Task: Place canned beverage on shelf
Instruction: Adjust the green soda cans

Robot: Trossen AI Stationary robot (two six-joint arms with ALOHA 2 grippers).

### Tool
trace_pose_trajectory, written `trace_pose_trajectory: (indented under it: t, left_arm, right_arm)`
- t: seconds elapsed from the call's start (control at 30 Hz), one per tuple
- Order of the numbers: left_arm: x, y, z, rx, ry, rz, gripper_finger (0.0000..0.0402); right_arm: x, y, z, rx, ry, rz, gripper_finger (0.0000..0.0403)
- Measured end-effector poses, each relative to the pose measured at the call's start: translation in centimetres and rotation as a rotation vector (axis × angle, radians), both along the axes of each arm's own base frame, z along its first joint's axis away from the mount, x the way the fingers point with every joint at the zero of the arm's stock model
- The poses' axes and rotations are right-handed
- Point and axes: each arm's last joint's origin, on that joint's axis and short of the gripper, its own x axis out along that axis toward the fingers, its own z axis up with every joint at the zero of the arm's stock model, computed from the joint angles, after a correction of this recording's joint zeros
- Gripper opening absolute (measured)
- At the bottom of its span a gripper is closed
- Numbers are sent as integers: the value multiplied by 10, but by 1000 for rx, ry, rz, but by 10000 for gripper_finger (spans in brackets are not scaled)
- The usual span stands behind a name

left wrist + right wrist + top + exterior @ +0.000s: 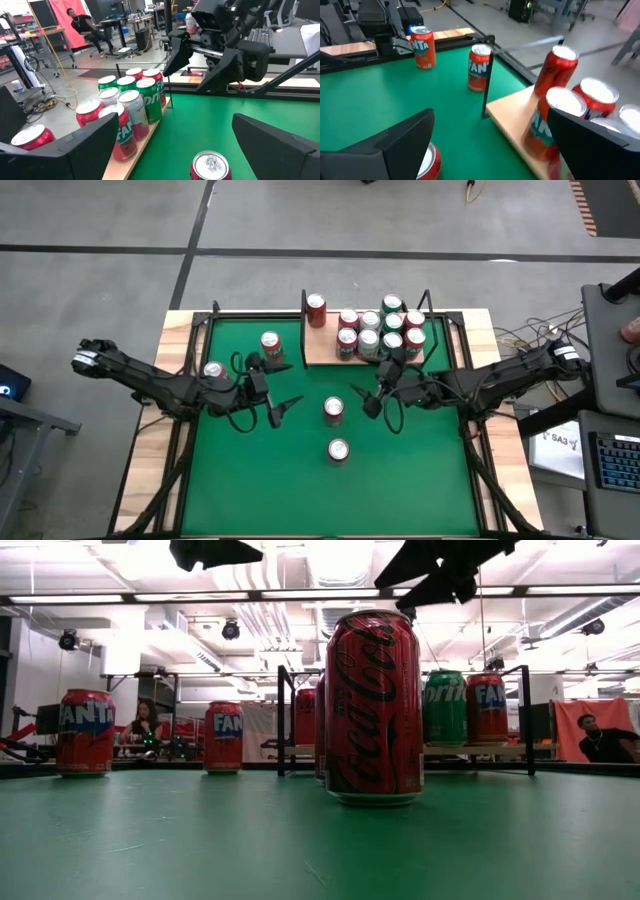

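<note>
The shelf (322, 350), a tan board with black uprights, stands at the table's far side and carries several cans (380, 330), (131, 107). One red can (333, 410) stands upright on the green felt between my two grippers; its top (210, 166) shows ahead of my left fingers. A second red can (338, 450) stands nearer the front edge and fills the low view (373, 705). My left gripper (280, 408) is open left of the middle can. My right gripper (362, 400) is open to its right, above the table. Neither touches a can.
Two more Fanta cans (270, 342), (213, 370) stand on the felt at the far left, also seen in the right wrist view (479, 67), (423, 47). A black frame (455, 340) borders the table. People sit in the room beyond.
</note>
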Motion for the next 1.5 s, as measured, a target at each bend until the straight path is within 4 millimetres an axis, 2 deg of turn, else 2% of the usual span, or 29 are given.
trace_pose_trajectory:
  t: [0.2, 0.53, 0.7, 0.8, 1.0, 1.2, 1.37, 1.5]
  left_arm:
    - [3, -1, -3, 3, 11, 0, 373]
    - [9, -1, 0, 76, -20, 0, 373]
    - [10, 7, 3, 126, -21, 28, 373]
    - [12, 16, 4, 187, -5, 60, 373]
    - [13, 42, 6, 232, 15, 160, 372]
    - [14, 38, 3, 236, 38, 48, 342]
    - [14, 32, 2, 238, 43, 11, 293]
    - [14, 32, 2, 239, 49, 11, 256]
  right_arm:
    - [-1, 3, -8, 85, -11, 17, 379]
    - [-3, 8, -9, 92, 5, 44, 379]
    - [-2, 8, -9, 44, 30, 85, 379]
    - [1, 1, -4, -44, 36, 97, 379]
    - [9, -17, 30, -173, -3, 92, 370]
    - [12, -10, 55, -232, -107, 182, 296]
    - [12, -9, 59, -197, -136, 170, 210]
    - [11, -11, 58, -209, -118, 66, 149]
